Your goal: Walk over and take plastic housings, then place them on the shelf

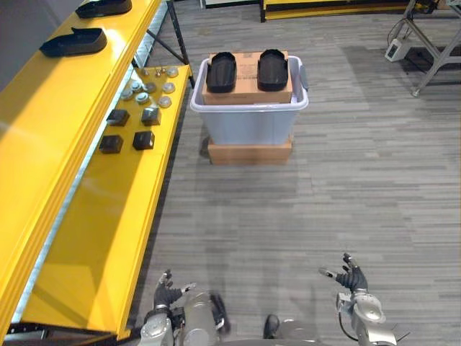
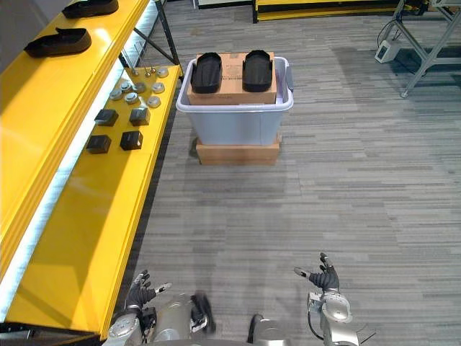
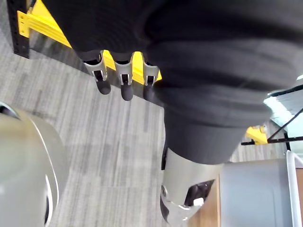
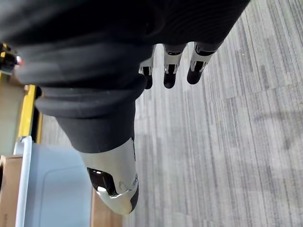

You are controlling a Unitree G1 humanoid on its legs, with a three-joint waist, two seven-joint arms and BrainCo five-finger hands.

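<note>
You are standing well short of the goods. The two black plastic housings, left housing (image 1: 221,72) and right housing (image 1: 273,69), are lying side by side on a cardboard box (image 1: 247,92) inside the pale tub (image 1: 248,124), far ahead and between your two hands. Their long axes are running near to far, so each is presenting a short end to you. The left hand (image 1: 167,292) is hanging low near the yellow shelf (image 1: 108,209), and the right hand (image 1: 351,277) is hanging over bare floor; each is lining up roughly with the housing on its own side, neither clearly nearer. Both are relaxed, spread and carrying nothing. The eye views are giving you the housings' lie. The wrist views are showing the left fingers (image 3: 125,90) and right fingers (image 4: 170,79) straight from close by.
</note>
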